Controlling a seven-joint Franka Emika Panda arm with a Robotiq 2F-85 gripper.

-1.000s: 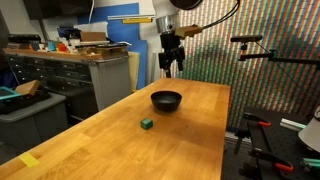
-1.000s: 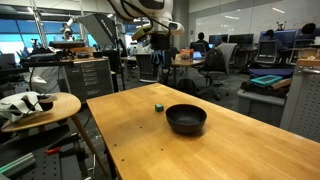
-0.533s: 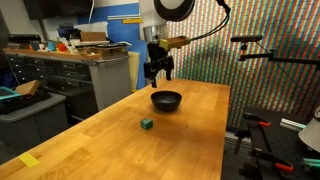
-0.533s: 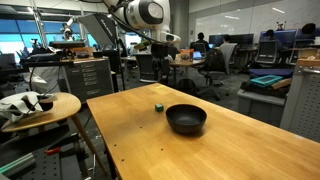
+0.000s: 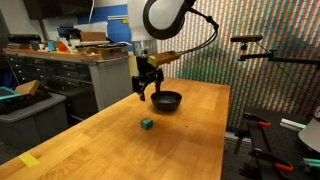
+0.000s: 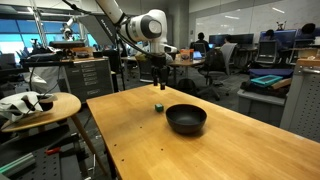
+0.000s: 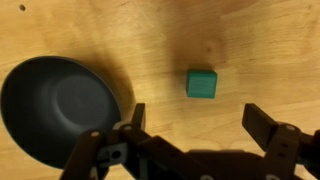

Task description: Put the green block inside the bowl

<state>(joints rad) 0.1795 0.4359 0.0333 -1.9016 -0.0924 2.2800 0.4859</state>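
The green block (image 5: 146,124) is a tiny cube on the wooden table, also seen in an exterior view (image 6: 160,105) and in the wrist view (image 7: 201,83). The black bowl (image 5: 166,100) sits on the table beyond it; it shows in an exterior view (image 6: 186,119) and at the left of the wrist view (image 7: 55,105). My gripper (image 5: 146,93) hangs in the air above the table, between bowl and block, open and empty. In the wrist view the gripper (image 7: 198,118) has its fingers spread wide, with the block just above the gap.
The wooden table (image 5: 110,140) has a yellow tape mark (image 5: 29,160) near one corner. A grey cabinet with clutter (image 5: 85,70) stands beside it. A round side table (image 6: 40,108) holding a white object stands off the table's edge.
My gripper has moved from beyond the bowl toward the block and come lower. Block and bowl have not moved.
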